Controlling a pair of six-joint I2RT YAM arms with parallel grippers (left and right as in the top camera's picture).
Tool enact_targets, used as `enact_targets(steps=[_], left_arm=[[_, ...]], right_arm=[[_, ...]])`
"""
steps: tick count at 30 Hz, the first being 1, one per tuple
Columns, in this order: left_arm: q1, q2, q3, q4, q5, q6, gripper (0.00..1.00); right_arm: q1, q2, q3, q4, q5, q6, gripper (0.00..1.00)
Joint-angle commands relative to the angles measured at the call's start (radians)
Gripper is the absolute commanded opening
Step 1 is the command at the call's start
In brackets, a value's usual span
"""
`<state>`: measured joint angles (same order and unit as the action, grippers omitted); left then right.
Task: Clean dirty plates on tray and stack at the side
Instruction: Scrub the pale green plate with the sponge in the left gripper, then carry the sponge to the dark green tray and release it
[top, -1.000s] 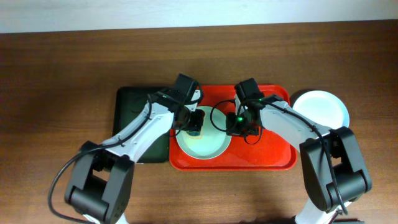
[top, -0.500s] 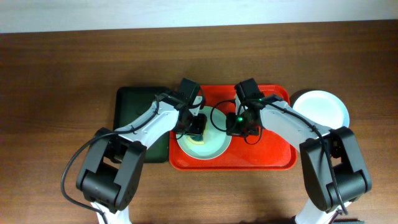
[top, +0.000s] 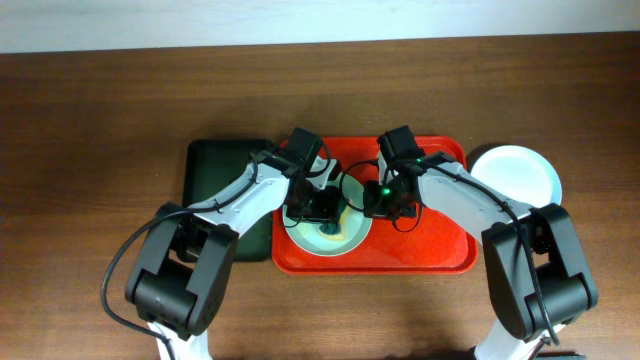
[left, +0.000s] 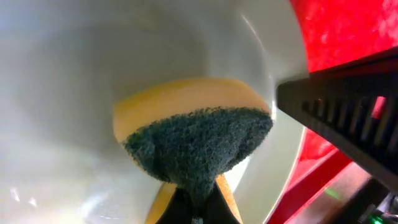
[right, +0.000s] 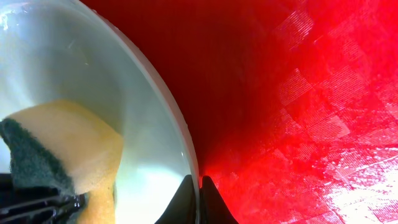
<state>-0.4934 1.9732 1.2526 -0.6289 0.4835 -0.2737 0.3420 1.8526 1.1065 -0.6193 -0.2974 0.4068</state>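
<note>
Pale mint-blue round plate (top: 345, 243) lies on the left part of a large red rectangular plastic tray (top: 430, 250), directly beneath the left gripper (top: 320, 205) and just to the left of the right gripper (top: 378, 200). The left gripper's jaws are pinched tight on a yellow-and-green scouring sponge (left: 199, 143). The sponge bulges out ahead of the fingertips, its yellow foam side pressed against the plate's glossy inner wall and its green scouring face turned toward the wrist camera. The right gripper's jaws are closed fully on the plate's right rim, fingertips meeting over the thin edge with the red tray surface just beside them. From the right wrist view, the sponge sits in the plate's hollow to the left of those fingertips. A white round plate (top: 515, 172) rests on the brown wooden table (top: 100, 100) beyond the tray's right edge, on the right gripper's outer side and well apart from it. A narrow dark green tray (top: 215, 165) lies against the red tray's left edge, under the left arm.
</note>
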Motion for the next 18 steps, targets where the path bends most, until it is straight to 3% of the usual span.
enact_targets(steps=[1,5,18], left_arm=[[-0.016,0.009,-0.009,-0.001,-0.177,-0.003,0.02],[-0.025,0.009,-0.009,-0.008,-0.309,-0.003,0.02],[-0.021,-0.013,0.0,-0.119,-0.357,-0.003,0.0]], right_arm=[[0.006,0.002,-0.004,0.003,-0.006,-0.01,0.04],[0.006,0.002,-0.004,0.002,-0.005,-0.01,0.04],[0.005,0.002,-0.004,0.003,-0.005,-0.01,0.04]])
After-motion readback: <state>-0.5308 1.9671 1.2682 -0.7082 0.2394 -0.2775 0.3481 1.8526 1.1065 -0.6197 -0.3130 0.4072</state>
